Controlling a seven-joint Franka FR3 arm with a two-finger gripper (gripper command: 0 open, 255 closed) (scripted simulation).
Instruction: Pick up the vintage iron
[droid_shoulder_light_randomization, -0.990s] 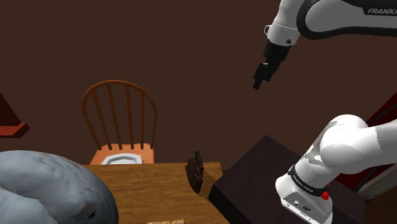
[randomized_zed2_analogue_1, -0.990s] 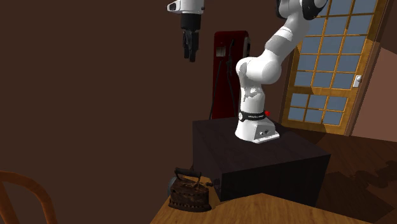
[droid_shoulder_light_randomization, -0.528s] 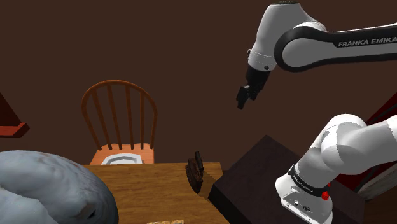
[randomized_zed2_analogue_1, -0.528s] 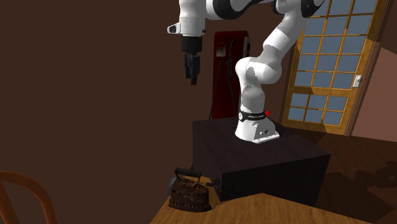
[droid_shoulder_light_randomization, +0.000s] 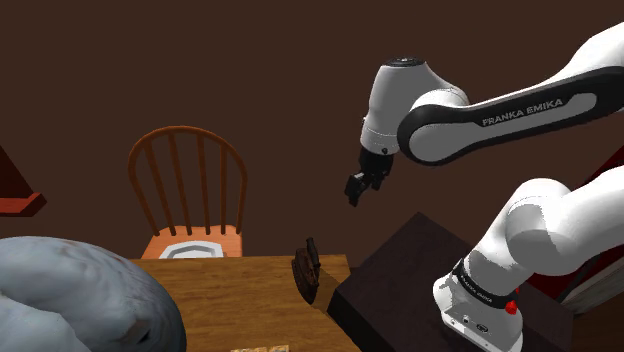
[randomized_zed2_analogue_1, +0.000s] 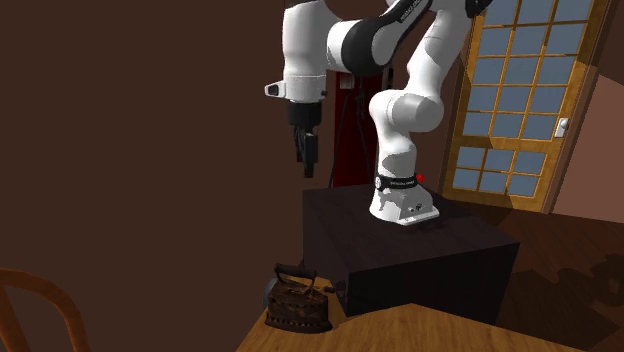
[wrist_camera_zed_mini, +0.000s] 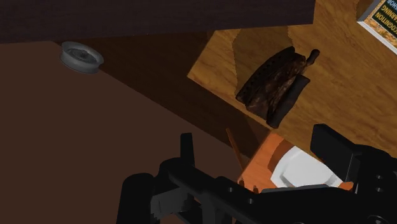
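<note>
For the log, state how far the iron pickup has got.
Done: nothing yet. The iron sits untouched on the wooden table, beside the dark stand. In hand: the approach. The gripper hangs open well above the iron and holds nothing. Left: come down over the handle, shut on it and lift the iron off the table.

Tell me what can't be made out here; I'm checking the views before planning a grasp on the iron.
Iron: shoulder view, seen end-on and dark, so its handle shape is unclear.
Book: wrist view, cut off by the picture's edge, title incomplete.
Grey lump: shoulder view, cut off by the lower left corner; what it is, unclear.
Chair: second exterior view, cut off by the corner.
</note>
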